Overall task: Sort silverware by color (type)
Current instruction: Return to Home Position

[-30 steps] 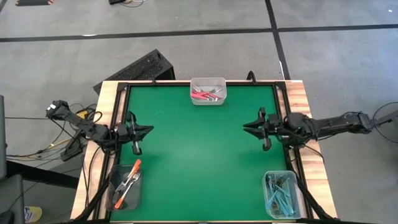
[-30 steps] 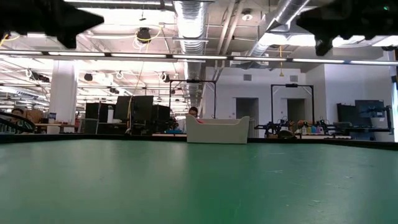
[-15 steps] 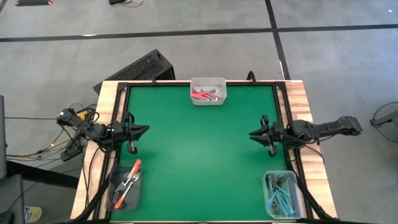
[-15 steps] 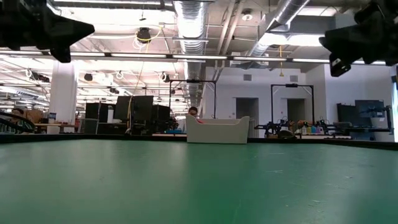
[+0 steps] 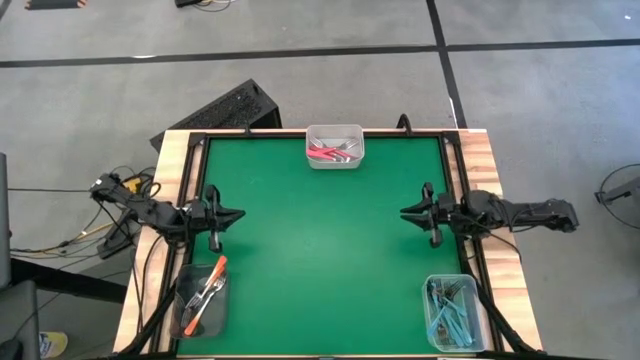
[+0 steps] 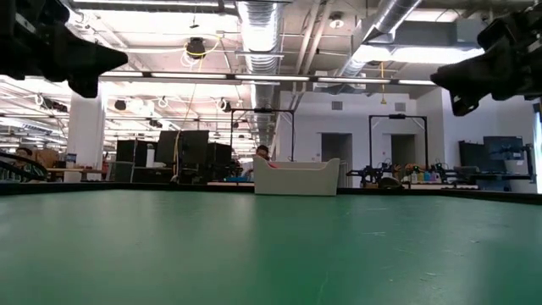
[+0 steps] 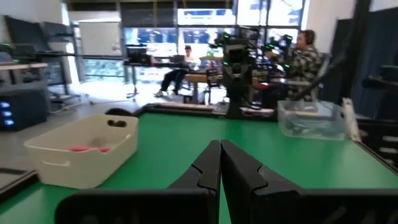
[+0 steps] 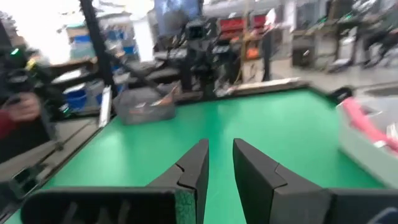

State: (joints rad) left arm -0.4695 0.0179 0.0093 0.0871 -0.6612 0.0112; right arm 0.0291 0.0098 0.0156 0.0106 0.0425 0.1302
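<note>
Orange forks [image 5: 205,292] and blue forks [image 5: 447,308] lie roughly near-to-far, pink forks [image 5: 330,152] sideways; left gripper [image 5: 240,213] is pressed together, right gripper [image 5: 403,213] slightly parted.

Sorted into three tubs [image 5: 335,128]: pink forks [image 5: 326,152] far centre, orange forks [image 5: 205,293] near left, teal forks [image 5: 450,312] near right.

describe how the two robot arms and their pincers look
Both are slim, dark, jointed metal arms, the left arm and the right arm built alike. Each ends in a black pincer of two flat, wedge-shaped fingers that taper to a point: the left pincer and the right pincer. No markings or labels can be made out on either.
</note>
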